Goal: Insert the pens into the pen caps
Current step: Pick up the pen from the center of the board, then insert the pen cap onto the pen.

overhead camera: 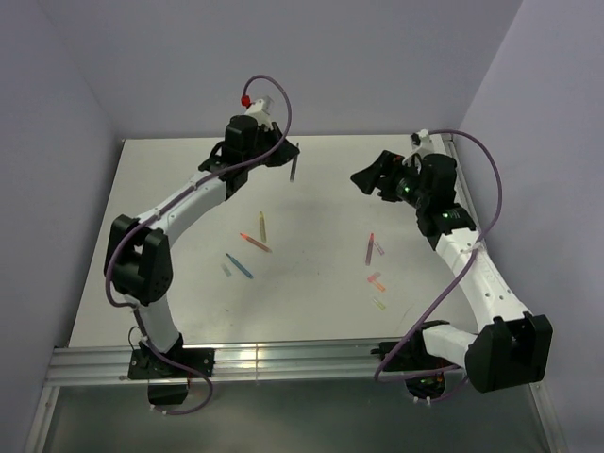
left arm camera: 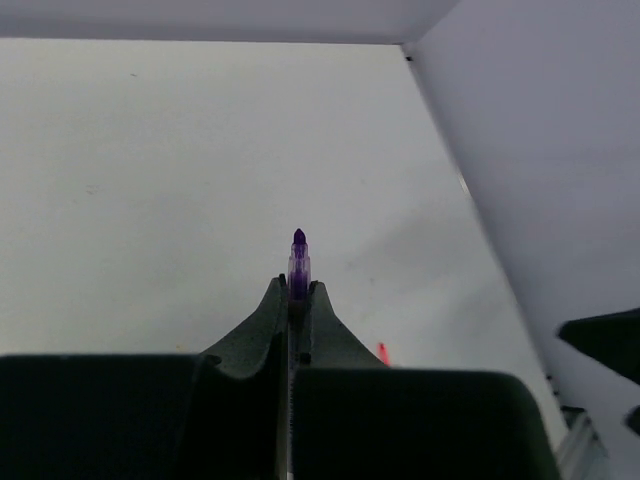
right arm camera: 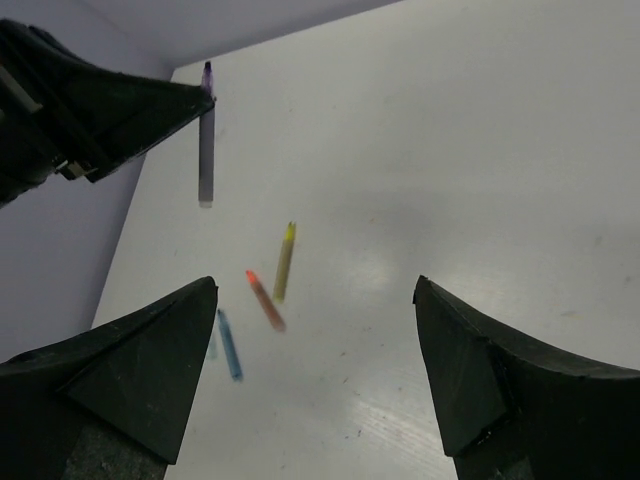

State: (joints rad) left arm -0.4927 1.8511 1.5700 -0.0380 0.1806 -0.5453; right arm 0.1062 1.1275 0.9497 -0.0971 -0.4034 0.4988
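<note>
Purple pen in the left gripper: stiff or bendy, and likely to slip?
Probably stiff: the purple pen hangs straight from the left gripper, pinched near its tip. Likely light, being so thin. Held at one end only, it might pivot.

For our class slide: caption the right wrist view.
Left end effector holds a purple pen; yellow, orange and blue pens lie on the table.

Left gripper (right arm camera: pixel 205 98) holds grey-purple pen (right arm camera: pixel 206 150) upright above a blurred, perhaps orange pen (right arm camera: pixel 265 301).
</note>
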